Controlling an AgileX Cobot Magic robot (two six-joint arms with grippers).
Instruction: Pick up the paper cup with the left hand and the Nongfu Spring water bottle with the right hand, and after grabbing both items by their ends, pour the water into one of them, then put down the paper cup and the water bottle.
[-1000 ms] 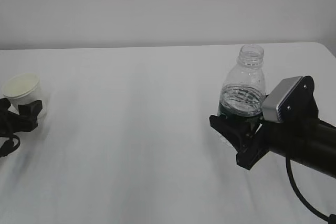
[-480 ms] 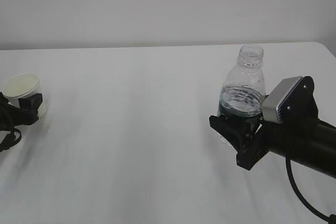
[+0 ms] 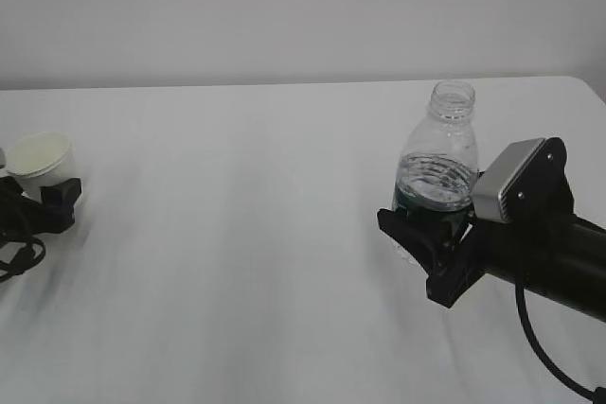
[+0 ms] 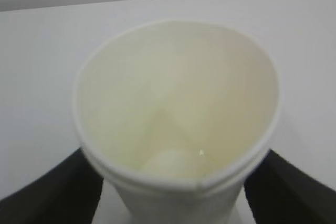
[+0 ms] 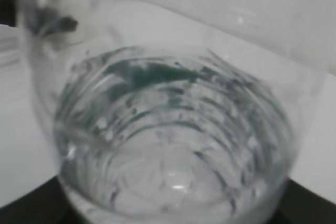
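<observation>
broadly, the white counter fills the scene up to a pale wall. the right hand, a black arm with a silver-grey plate at its wrist, reaches in from the counter's right edge, and its jaws are clenched around the lower body of the nongfu spring water bottle, at and below the dark green label band. the bottle stands upright near the right edge, capless, with its threaded neck open at the top; the right wrist view looks down on its ribbed wall, with the water pooled clear at the bottom. the left hand sits at the counter's left edge, mostly cut off by the frame, its open jaws starting to close around the paper cup low on its sides. the cup is upright, mouth up; the left wrist view shows its rolled rim and cream inside, with a black finger on either side of the base.
</observation>
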